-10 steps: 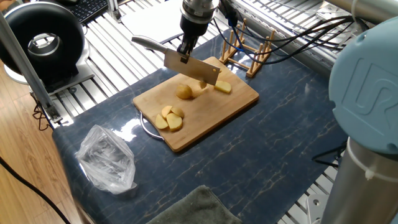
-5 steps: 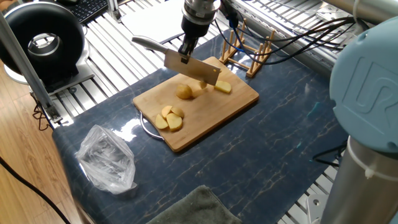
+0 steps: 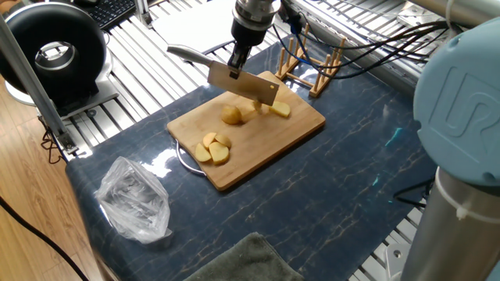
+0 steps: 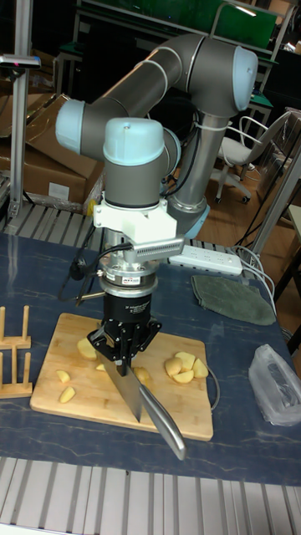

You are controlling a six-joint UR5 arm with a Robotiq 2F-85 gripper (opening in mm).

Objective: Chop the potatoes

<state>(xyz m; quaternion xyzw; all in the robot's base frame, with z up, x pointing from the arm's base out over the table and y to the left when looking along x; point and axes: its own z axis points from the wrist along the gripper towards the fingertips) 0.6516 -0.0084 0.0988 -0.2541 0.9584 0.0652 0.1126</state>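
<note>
My gripper is shut on a cleaver-like knife, gripping the top of the blade, with the handle sticking out. The blade is held over the far middle of the bamboo board. Pale-yellow potatoes lie on the board. A rounded piece sits just in front of the blade. A wedge lies to the right, and a cluster of slices lies near the left corner. The blade partly hides another piece.
A wooden rack stands just beyond the board. A crumpled plastic bag and a grey cloth lie on the blue mat. A black round device sits at the far left, and a power strip behind the arm.
The gripper and the knife have shifted slightly to the right. The potato pieces have not moved.
</note>
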